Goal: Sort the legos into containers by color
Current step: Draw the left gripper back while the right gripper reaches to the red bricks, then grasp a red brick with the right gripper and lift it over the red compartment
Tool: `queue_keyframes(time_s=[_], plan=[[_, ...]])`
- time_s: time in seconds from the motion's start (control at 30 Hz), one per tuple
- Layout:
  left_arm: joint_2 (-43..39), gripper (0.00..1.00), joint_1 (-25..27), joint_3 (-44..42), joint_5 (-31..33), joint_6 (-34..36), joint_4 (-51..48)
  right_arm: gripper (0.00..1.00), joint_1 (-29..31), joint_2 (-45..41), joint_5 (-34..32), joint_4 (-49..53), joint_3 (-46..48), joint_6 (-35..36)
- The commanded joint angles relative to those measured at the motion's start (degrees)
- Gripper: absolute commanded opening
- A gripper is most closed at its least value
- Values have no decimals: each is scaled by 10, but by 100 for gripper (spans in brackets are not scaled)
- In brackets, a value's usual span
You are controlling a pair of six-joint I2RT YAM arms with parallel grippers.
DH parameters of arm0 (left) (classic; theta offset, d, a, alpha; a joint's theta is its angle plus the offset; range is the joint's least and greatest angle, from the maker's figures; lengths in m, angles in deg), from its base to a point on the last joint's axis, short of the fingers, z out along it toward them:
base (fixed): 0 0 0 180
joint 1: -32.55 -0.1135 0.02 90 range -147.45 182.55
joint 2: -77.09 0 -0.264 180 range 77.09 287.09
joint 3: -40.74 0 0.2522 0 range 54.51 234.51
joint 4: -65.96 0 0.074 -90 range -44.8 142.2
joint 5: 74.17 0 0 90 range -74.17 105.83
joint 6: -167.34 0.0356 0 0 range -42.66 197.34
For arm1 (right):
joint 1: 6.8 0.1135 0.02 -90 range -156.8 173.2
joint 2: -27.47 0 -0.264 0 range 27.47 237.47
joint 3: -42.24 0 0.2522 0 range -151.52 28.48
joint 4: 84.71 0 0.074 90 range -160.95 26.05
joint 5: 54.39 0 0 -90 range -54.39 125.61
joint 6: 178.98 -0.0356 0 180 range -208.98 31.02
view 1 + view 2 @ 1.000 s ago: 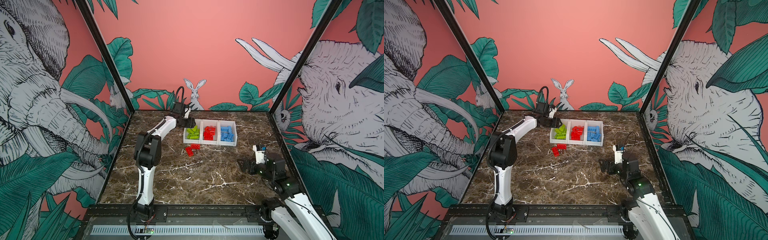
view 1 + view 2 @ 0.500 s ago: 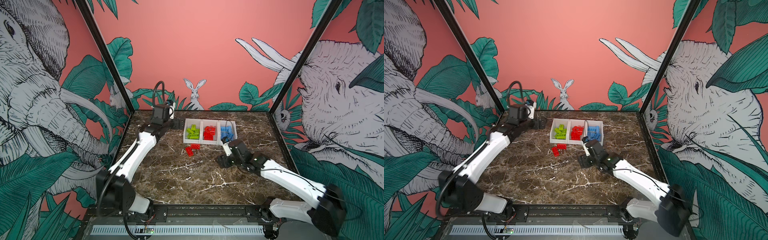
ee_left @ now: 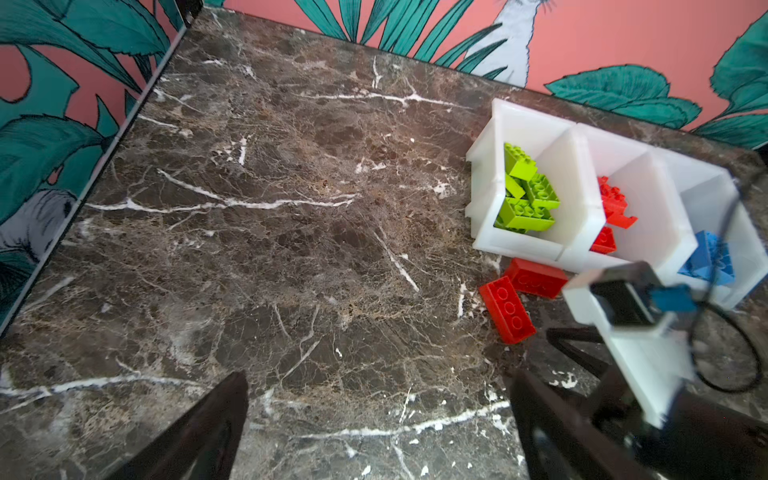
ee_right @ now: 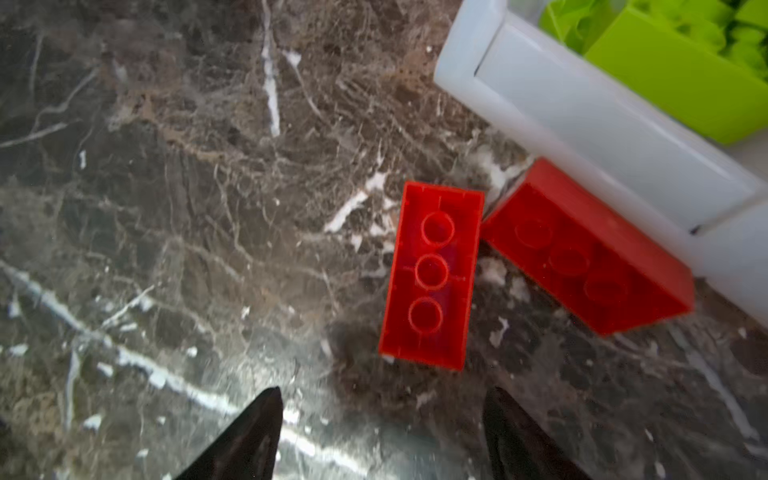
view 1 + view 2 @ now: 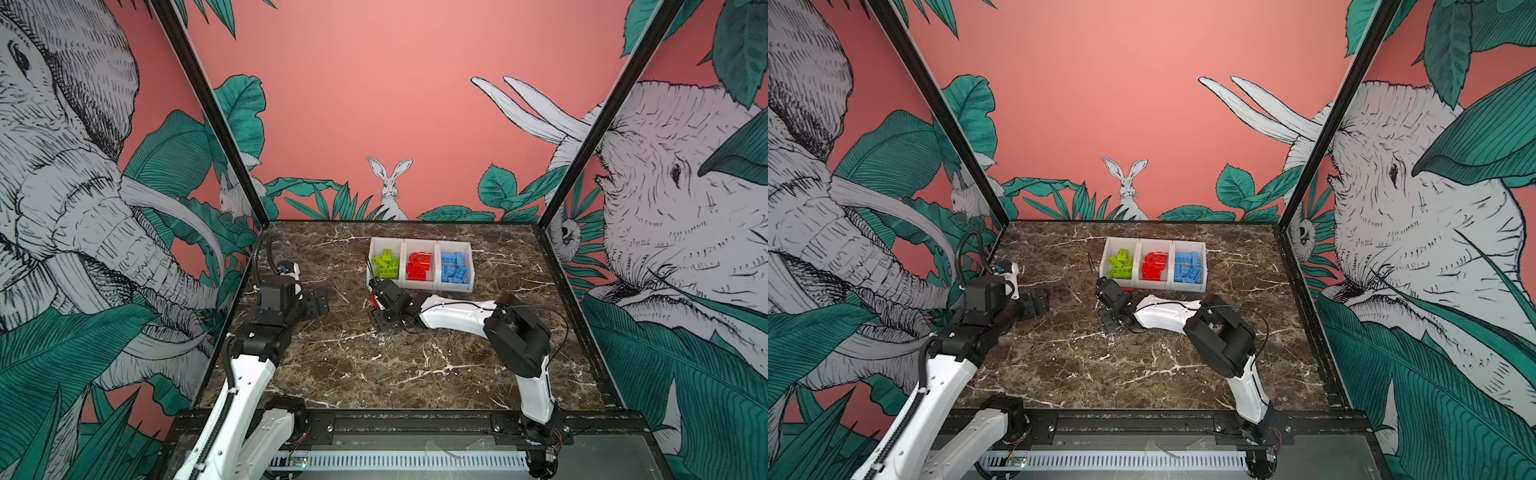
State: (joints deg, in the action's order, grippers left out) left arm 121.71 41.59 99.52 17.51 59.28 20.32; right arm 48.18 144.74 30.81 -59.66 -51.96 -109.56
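Where the right claw (image 4: pixel 382 392) is held part-open and empty, the nearer red brick (image 4: pixel 432 276) is found just ahead, lengthwise; left claw (image 3: pixel 376 376) wide open, empty, farther.

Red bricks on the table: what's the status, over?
Left gripper open, empty. Right gripper open, empty, by two red bricks outside the containers. Nothing blocking.

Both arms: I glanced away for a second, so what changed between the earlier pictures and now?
The left end effector pulled back from the bins toward the table's left edge, open and empty. The right end effector swung in from the right and hangs open over the two red bricks, holding nothing. Bricks and bins stayed put.
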Motion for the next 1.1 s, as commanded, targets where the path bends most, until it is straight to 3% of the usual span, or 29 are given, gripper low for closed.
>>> queue_keyframes(time_s=[0.0, 0.37, 0.57, 0.8, 1.07], plan=[[-14, 99, -3, -11, 7, -15, -29, 72, -6, 21, -22, 9, -42, -15], [5, 99, -3, -9, -13, -9, -20, 53, -18, 82, 12, 39, -95, -28], [14, 99, -3, -7, -4, -5, -15, 39, -17, 94, -18, 56, -113, -24], [13, 99, -3, -14, -3, -7, 4, 17, -18, 35, -22, 26, -75, -12], [26, 99, -3, -25, -11, -9, 25, 11, -57, -87, 40, 29, -25, -10]])
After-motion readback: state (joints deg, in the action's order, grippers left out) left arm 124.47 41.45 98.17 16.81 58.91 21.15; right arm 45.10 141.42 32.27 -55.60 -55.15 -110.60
